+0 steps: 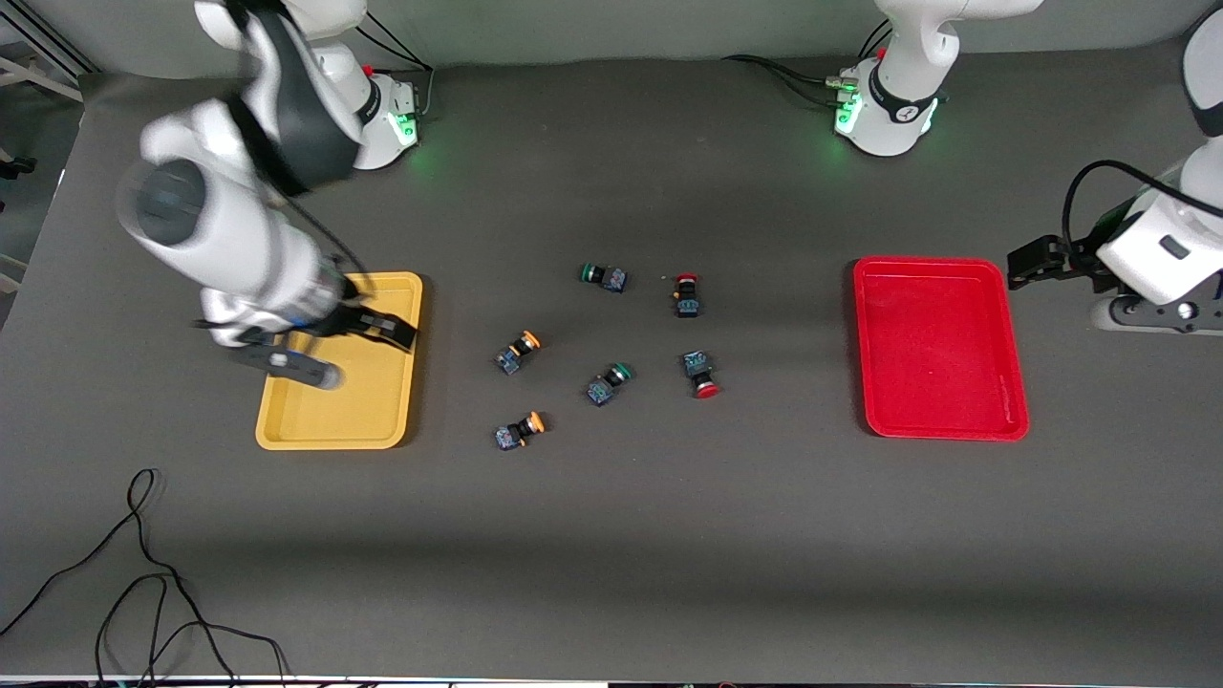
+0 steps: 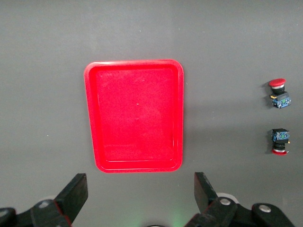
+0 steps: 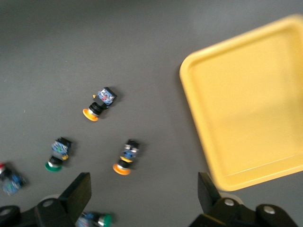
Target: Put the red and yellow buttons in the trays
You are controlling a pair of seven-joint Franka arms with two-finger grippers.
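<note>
Buttons lie loose in the middle of the table, between the two trays, none of them in a tray yet. Take the green button (image 1: 609, 382) at the middle of the cluster as the landmark. One yellow button (image 1: 519, 351) lies beside it toward the right arm's end of the table, slightly farther from the front camera. A second yellow button (image 1: 520, 431) lies nearer the camera, also toward that end. One red button (image 1: 701, 375) lies just beside the landmark toward the left arm's end. The other red button (image 1: 686, 294) lies farther from the camera on that same side. A second green button (image 1: 604, 276) lies farther from the camera than the landmark.

The yellow tray (image 1: 382, 420) sits well apart from the landmark toward the right arm's end. The red tray (image 1: 941, 420) sits well apart toward the left arm's end. Both look bare inside.

The right gripper (image 1: 339, 346) hangs over the table beside the yellow tray with fingers spread and nothing between them. The left gripper (image 1: 1027, 264) hangs over the table just outside the red tray, fingers likewise spread and holding nothing.

Likely risks: the buttons are tiny and lie on their sides, so closing fingers could pinch a rounded cap and squirt the piece away. The landmark green button lies close to a red one, so a wide approach could nudge or grab the wrong piece. Both arms reaching into the one small cluster could get in each other's way.
</note>
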